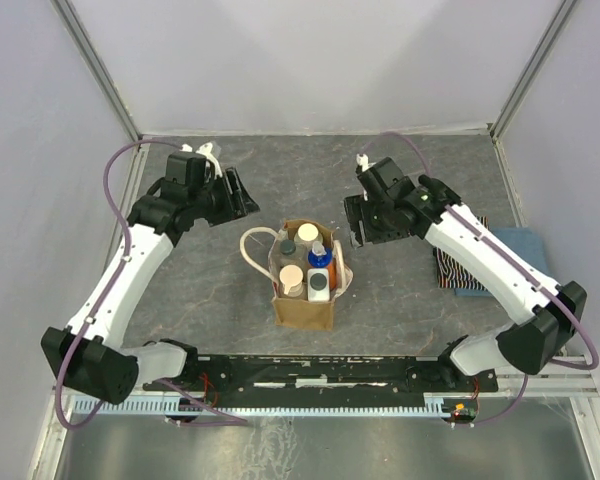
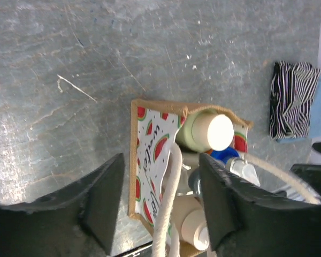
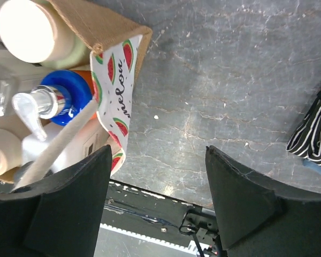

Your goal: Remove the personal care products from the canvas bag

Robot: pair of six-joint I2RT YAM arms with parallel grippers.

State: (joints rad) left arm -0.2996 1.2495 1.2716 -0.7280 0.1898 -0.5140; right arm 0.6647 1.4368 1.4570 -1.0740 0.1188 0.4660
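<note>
A striped cloth (image 1: 460,268) rests on the grey table (image 1: 202,285), seemingly overlapping a blue cloth (image 1: 516,246).

The top camera sits high above and behind the arm bases, looking down on the whole counter (image 1: 410,300) with the canvas bag (image 1: 302,312) at its middle. The left wrist camera looks close down past the left tool (image 2: 160,198) from the bag's far left, facing right. The right wrist camera looks past the right tool (image 3: 158,198) from its far right, facing the near base rail (image 3: 134,190); all three views share the bag's open top and the striped cloth (image 1: 458,265).

"melon" in script on canvas bag (image 3: 119,85) watermelon-print lining
</note>
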